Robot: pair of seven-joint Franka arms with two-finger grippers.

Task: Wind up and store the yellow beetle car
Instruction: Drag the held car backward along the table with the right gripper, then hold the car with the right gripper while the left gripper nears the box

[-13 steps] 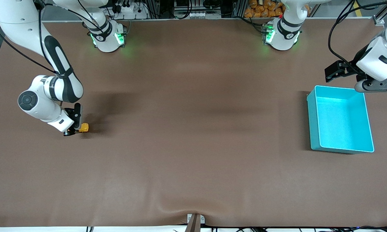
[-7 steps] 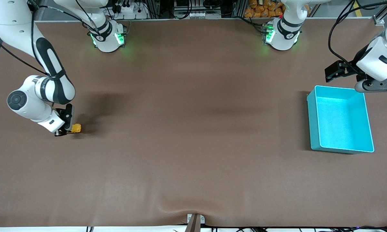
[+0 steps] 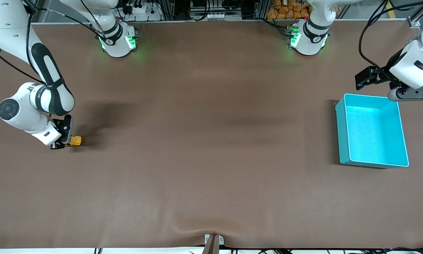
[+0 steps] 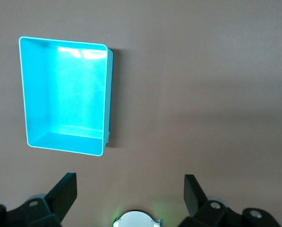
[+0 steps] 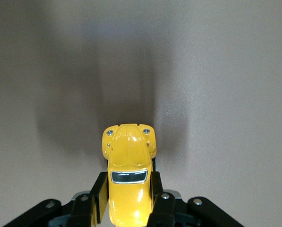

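The yellow beetle car (image 3: 76, 141) sits low on the brown table at the right arm's end, clamped at its sides by my right gripper (image 3: 66, 142). In the right wrist view the car (image 5: 128, 179) shows from above, nose pointing away, with a black finger pressed on each flank (image 5: 99, 196). The turquoise bin (image 3: 372, 131) stands empty at the left arm's end. My left gripper (image 3: 366, 79) hangs open and empty above the table beside the bin's farther edge; the bin also shows in the left wrist view (image 4: 65, 97).
The brown table cover (image 3: 211, 141) has a wrinkle near its front edge (image 3: 197, 229). The two arm bases (image 3: 118, 40) stand along the farthest edge.
My right gripper has dragged the car along the table toward the right arm's end, away from the bin. The left arm has not moved.
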